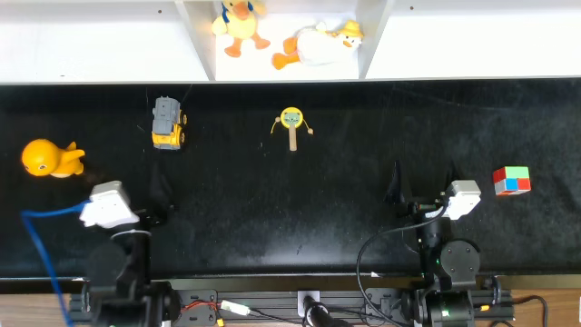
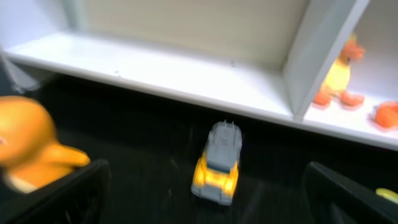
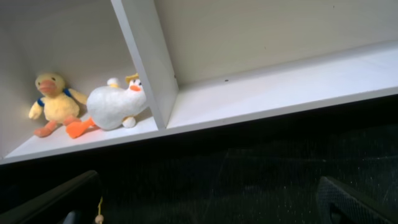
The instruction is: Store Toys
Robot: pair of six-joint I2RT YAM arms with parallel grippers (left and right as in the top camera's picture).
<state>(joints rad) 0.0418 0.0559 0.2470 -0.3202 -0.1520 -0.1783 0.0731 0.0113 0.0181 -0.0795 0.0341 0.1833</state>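
left claw (image 2: pixel 205 167): gaping, aimed at grey-and-yellow plastic toy truck (image 1: pixel 168 123) (likely next pick) | right claw (image 3: pixel 208 180): released, empty, facing white shelf (image 3: pixel 280 87) holding two plush ducks (image 3: pixel 55 99)

A: How are the soft toys finished?
B: The yellow duck (image 3: pixel 55 102) and the white duck (image 3: pixel 115 106) are covered in fuzzy, matt plush cloth.
A: And the hard ones?
B: The toy truck (image 2: pixel 217 163) and the orange duck (image 2: pixel 28 146) are seen as smooth plastic, and the colour cube (image 1: pixel 512 180) likewise. The black tabletop (image 1: pixel 272 209) is seen matt and scuffed, the white shelf (image 3: pixel 261 93) smooth.
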